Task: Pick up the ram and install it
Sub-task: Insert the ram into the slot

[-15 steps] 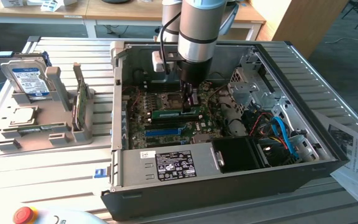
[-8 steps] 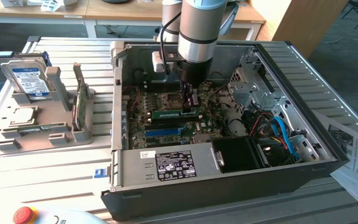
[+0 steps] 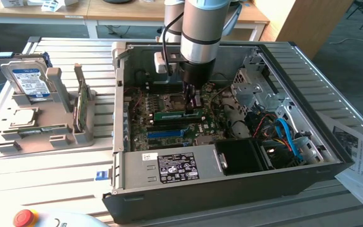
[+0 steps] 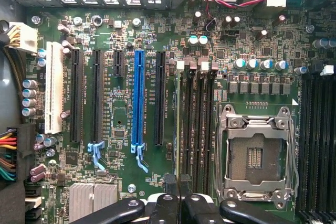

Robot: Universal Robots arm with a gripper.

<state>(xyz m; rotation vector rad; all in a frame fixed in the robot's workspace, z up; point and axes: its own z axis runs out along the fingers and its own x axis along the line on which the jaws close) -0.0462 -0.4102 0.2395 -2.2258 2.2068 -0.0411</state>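
Observation:
The ram point(image 3: 177, 114), a long thin green stick, stands on edge in a black slot on the motherboard point(image 3: 145, 135) inside the open computer case point(image 3: 232, 189). My gripper point(image 3: 191, 107) reaches down from the arm to the ram's end toward the exterior view's right. Its fingers are shut with the ram between them, their tips at the ram's top edge. In the wrist view the ram point(image 4: 178, 119) appears edge-on in the slot beside the other black memory slots point(image 4: 199, 124), and the gripper is shut on one end of it.
A grey fixture point(image 3: 43, 132) on the exterior view's left holds a silver hard drive point(image 3: 25, 78) with a blue label and an upright green card point(image 3: 81, 108). In the case are the power supply point(image 3: 168, 168), cables point(image 3: 282, 132) and drive cage point(image 3: 251, 90). A red button point(image 3: 25, 217) sits at the front.

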